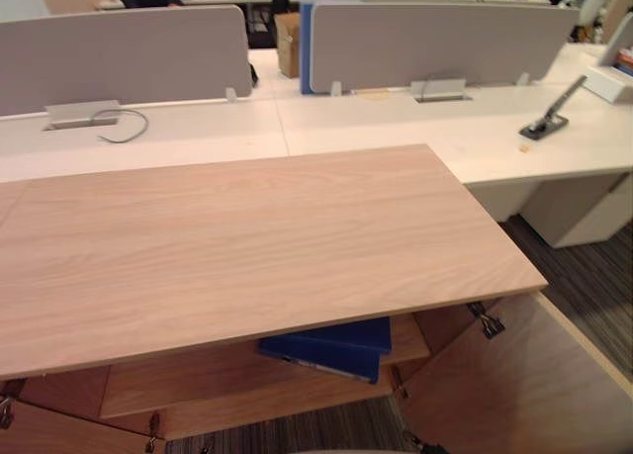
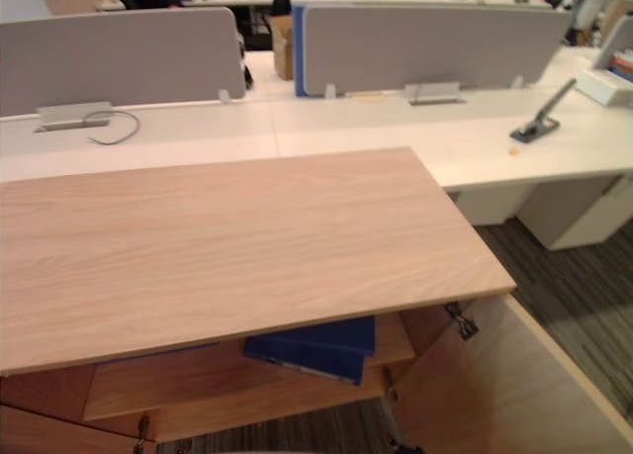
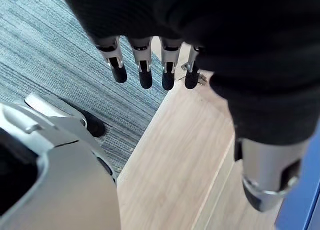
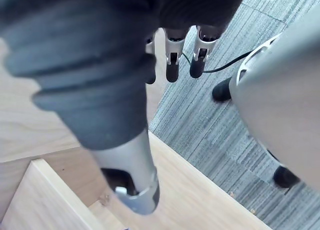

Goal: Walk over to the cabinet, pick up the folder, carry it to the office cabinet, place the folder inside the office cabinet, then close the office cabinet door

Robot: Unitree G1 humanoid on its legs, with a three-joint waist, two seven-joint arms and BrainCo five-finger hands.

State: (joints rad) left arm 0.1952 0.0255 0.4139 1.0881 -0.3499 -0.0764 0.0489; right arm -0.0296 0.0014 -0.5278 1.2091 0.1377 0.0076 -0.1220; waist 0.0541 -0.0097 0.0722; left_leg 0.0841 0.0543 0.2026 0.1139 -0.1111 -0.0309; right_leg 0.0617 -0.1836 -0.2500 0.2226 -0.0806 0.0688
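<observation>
On the cabinet shelf (image 1: 198,380) lies the folder (image 1: 331,347); left hand (image 3: 167,47) and right hand (image 4: 120,74) hang loose-fingered

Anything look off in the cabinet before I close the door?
The blue folder lies askew on the shelf, and its corner seems to poke past the shelf's front edge. The right door stands wide open, and that corner might catch it on closing.

Blue folder (image 1: 331,347) flat on the cabinet's wooden shelf (image 1: 188,380), under the top board (image 1: 247,236)
</observation>
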